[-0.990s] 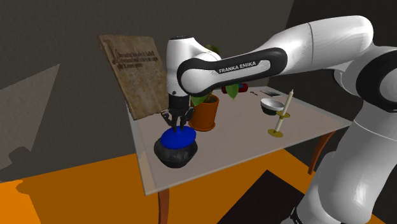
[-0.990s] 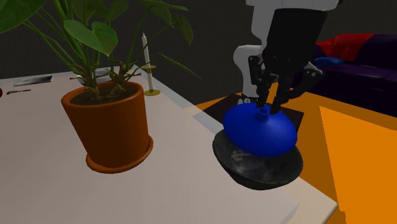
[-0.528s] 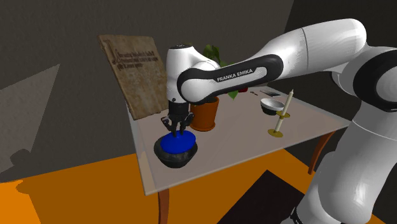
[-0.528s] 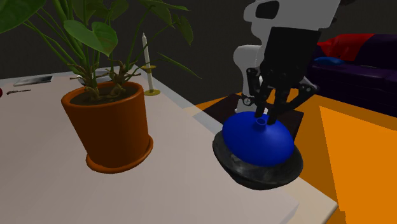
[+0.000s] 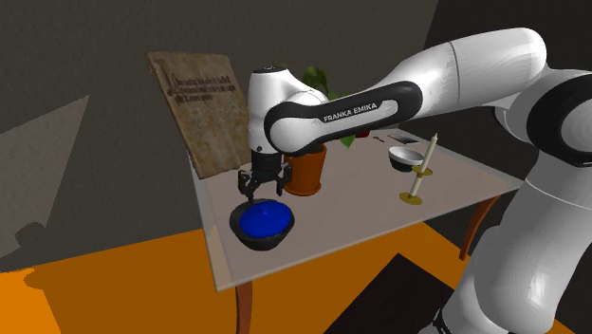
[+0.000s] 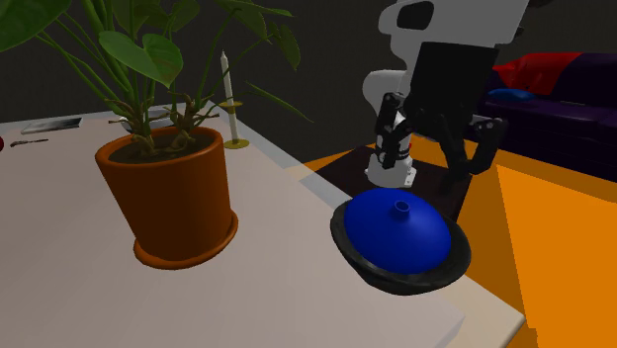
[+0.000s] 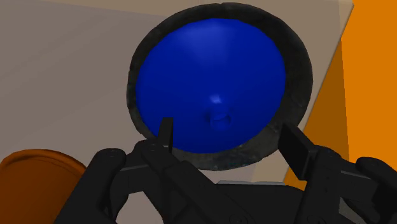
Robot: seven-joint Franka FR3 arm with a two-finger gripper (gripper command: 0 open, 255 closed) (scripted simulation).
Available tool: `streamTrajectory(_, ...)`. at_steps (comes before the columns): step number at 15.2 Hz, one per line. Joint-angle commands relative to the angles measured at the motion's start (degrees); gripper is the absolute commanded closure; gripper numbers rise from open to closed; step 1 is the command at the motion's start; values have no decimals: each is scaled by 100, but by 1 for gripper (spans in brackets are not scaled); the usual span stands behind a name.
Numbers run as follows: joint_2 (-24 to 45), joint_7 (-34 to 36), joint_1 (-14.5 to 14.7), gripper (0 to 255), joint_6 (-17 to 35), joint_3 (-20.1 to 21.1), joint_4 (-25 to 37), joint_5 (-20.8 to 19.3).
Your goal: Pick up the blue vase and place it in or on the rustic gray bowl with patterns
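Closest to us, the white Franka arm reaches out from its stand over the pale tabletop. Its black two-finger gripper points down, just above the task's things. We see the fingers spread wide apart, clasping nothing. In the wrist view each one stands outside the vase's small neck, and neither touches it.

Below the gripper, the round, glossy blue vase sits upright inside the dark grey, mottled bowl. Its short neck points straight up. The bowl's rim rings the blue body all the way round. The bowl stands near the table's front corner, on the shoulder view's left, close to both edges there. The vase fills most of the bowl, and the gripper hangs a little above its neck.

Just behind the bowl, further in from the edge, stands a terracotta-orange plant pot on its saucer, holding a green leafy plant.

Toward the edge on the shoulder view's right, we see a white candle in a brass-coloured holder. A small white bowl lies just past it.

Farthest back, a weathered brown board with dark lettering leans at the table's rear corner, on the shoulder view's left.
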Motion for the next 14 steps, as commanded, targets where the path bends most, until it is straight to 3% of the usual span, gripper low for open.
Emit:
streamTrajectory(1, 0, 0, 0, 0, 0, 0, 0, 0)
streamTrajectory(3, 0, 0, 0, 0, 0, 0, 0, 0)
streamTrajectory(7, -159, -54, 22, 0, -699, 22, 549, 80)
streamTrajectory(14, -159, -54, 22, 0, -699, 22, 549, 80)
